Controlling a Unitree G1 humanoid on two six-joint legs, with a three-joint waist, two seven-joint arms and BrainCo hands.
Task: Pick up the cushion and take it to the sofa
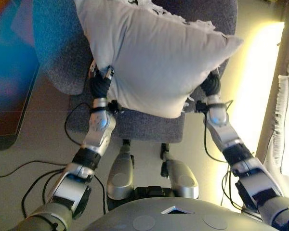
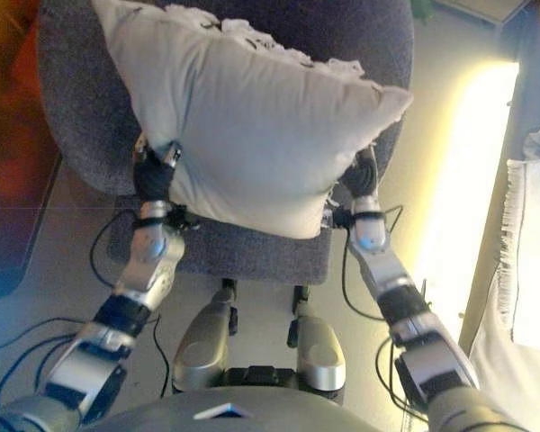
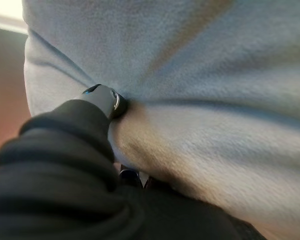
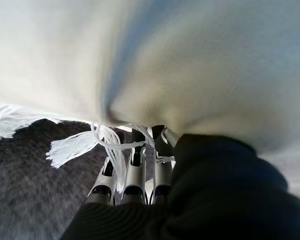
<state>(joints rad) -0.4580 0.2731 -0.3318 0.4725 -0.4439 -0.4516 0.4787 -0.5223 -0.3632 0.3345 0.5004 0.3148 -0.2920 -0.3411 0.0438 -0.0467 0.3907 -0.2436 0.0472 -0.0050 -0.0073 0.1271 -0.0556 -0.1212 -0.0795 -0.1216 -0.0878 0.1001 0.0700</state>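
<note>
One pale grey cushion (image 1: 154,57) fills the upper middle of both eye views, held up between the two hands in front of a dark grey upholstered chair (image 1: 58,53) whose back and seat show behind and below it. A white fringe (image 1: 183,21) runs along the cushion's upper edge, and its right corner sticks out toward the upper right of the frame.

The left hand (image 1: 101,84) presses into the cushion's lower left edge, left of centre in the frame. In the left wrist view its thumb (image 3: 107,97) digs into the fabric and dents it, with the dark ribbed cover (image 3: 55,165) filling the lower left; the other fingers are hidden under the cushion, so the thumb's pinch is all that can be seen of the grip.

The right hand (image 1: 213,85) meets the cushion's lower right edge, right of centre. In the right wrist view its silver fingers (image 4: 132,175) lie in a row under the cushion, with strands of white fringe draped across them, but their tips are hidden by the cloth and I cannot tell whether they are curled or straight.

A bright yellow-lit strip of floor (image 1: 253,96) runs down the right side, with a white fringed cloth (image 1: 284,120) at the far right edge.
</note>
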